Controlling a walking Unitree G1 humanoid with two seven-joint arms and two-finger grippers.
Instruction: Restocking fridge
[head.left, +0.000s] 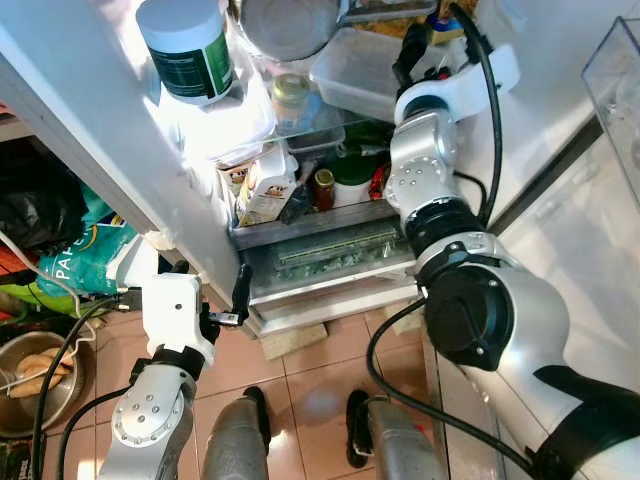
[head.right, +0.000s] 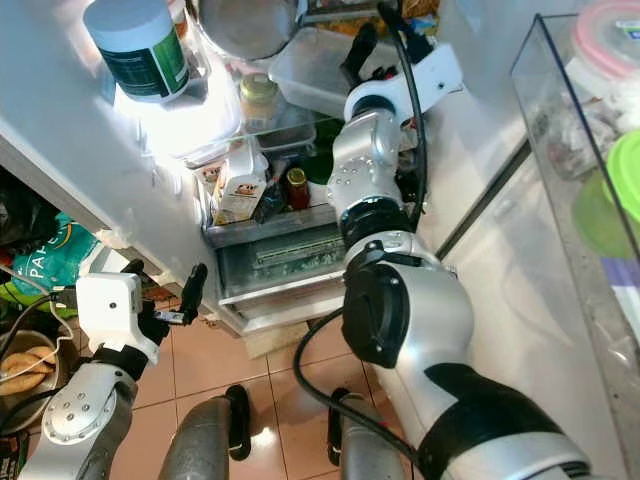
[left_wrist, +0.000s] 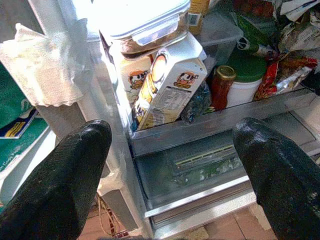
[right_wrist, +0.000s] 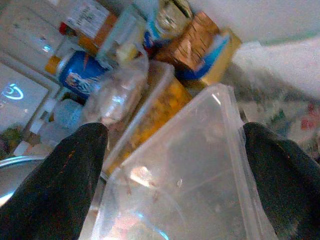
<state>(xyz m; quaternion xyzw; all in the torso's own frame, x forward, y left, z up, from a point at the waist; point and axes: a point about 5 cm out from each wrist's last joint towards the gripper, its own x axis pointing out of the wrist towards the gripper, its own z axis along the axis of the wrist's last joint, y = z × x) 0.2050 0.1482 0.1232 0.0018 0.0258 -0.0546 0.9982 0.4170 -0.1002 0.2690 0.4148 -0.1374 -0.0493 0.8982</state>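
Right wrist view looks across a clear tub (right_wrist: 200, 175), and that tub sits on an upper shelf of the open fridge (head.left: 330, 225), beside a steel bowl (head.left: 290, 25). The right tool (right_wrist: 177, 187) reaches in nearly level at its right end with its fingers (right_wrist: 65, 175) spread wide, one to each side of the tub and neither one seen touching it. Past the tub lie a bag of orange food (right_wrist: 145, 115), a blue can (right_wrist: 80, 77) and a brown packet (right_wrist: 192, 45).

On the shelf below stand a milk carton (head.left: 268, 185), a small red-brown jar (head.left: 323, 188) and a white tub with a green lid (head.left: 352, 180); under them is the crisper drawer (head.left: 330, 255).

The left tool (head.left: 205, 300) waits low by the fridge's bottom corner, near the floor (head.left: 320, 370), spread and empty, aimed at the carton shelf.

By my judgement the step in hand is placing or settling the tub on the upper shelf; whether it is seated I cannot tell. The next move calls for either a clean withdrawal without dragging the tub, or closing squarely on its walls, which look thin and slippery.
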